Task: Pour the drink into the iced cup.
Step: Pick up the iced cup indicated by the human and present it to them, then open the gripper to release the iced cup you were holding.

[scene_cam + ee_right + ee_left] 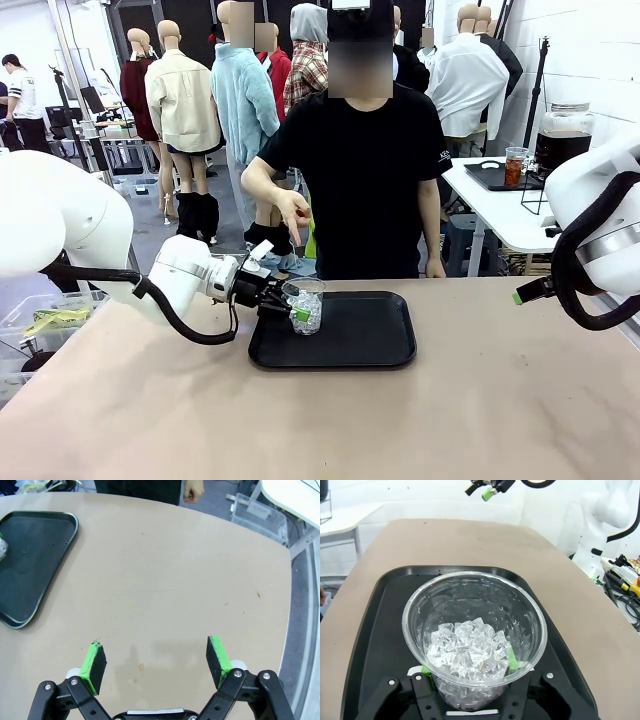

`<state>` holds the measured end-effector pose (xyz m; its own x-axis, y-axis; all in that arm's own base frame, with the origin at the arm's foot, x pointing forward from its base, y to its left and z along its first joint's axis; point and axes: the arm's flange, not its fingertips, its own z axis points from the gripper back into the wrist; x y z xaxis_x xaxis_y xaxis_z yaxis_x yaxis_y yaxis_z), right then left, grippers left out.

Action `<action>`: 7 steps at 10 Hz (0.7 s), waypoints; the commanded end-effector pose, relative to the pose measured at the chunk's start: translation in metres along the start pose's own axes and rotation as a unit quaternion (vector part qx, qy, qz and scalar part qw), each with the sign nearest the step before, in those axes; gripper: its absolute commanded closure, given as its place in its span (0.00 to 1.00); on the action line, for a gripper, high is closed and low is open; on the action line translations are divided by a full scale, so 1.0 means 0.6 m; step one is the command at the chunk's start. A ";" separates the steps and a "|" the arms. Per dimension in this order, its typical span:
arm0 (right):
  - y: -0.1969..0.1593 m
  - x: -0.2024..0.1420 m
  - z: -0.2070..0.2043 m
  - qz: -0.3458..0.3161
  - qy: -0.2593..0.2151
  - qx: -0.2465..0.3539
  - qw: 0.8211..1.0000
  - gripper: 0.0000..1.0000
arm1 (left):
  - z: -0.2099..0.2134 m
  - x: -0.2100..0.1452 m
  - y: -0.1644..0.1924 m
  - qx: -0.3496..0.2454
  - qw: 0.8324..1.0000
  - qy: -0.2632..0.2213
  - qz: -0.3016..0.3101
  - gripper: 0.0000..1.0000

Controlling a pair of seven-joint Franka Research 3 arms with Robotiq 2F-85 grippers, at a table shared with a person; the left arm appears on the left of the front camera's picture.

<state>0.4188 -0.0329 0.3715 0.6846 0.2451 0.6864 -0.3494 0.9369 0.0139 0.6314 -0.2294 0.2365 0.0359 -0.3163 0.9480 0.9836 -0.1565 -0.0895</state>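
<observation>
Between the green pads of the left gripper point(470, 666) a clear plastic cup point(475, 605) is pinched low on its wall, one pad pressed against each side. Ice cubes point(470, 647) are piled in the cup's lower half, and droplets are seen on the inner wall above them. The cup is held upright on a black tray point(375, 630), near the tray edge closest to that gripper, whose fingers reach in level from the side.

Just above the gripped cup a person's hand point(295, 212) is held with fingers pointing down, apart from the rim.

Far beyond this gripper, on a white side table point(500, 215) past the main table's far corner, the drink point(562, 150) is seen as dark liquid in a large glass dispenser jar point(566, 115). Just beside the jar a small cup point(515, 166) of reddish liquid is set on a second tray point(490, 180).

On the black tray's opposite side, well apart from it, the right gripper point(157, 662) is held with its jaws spread wide over the bare tan table point(175, 580).
</observation>
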 end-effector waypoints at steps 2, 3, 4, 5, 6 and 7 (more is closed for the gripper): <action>0.000 -0.006 -0.002 0.000 -0.006 0.001 1.000 0.00 | 0.015 0.013 -0.004 0.009 1.000 -0.004 0.001 0.39; 0.000 -0.006 -0.002 0.000 -0.006 0.001 1.000 0.00 | 0.026 0.020 -0.014 0.014 1.000 -0.003 -0.007 0.39; 0.000 -0.006 -0.002 0.000 -0.006 0.001 1.000 0.00 | 0.034 0.024 -0.021 0.017 1.000 0.001 -0.008 0.39; 0.000 -0.006 -0.002 0.000 -0.006 0.001 1.000 0.00 | 0.038 0.024 -0.024 0.018 1.000 0.016 -0.002 0.39; 0.000 -0.006 -0.002 0.000 -0.006 0.001 1.000 0.00 | 0.020 0.011 -0.001 0.009 1.000 0.001 -0.003 0.39; 0.000 -0.006 -0.002 0.000 -0.006 0.001 1.000 0.00 | 0.020 0.011 -0.001 0.009 1.000 0.001 -0.003 0.39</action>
<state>0.4188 -0.0329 0.3715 0.6846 0.2451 0.6864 -0.3494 0.9369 0.0139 0.6304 -0.2163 0.2484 0.0317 -0.3254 0.9450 0.9877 -0.1348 -0.0795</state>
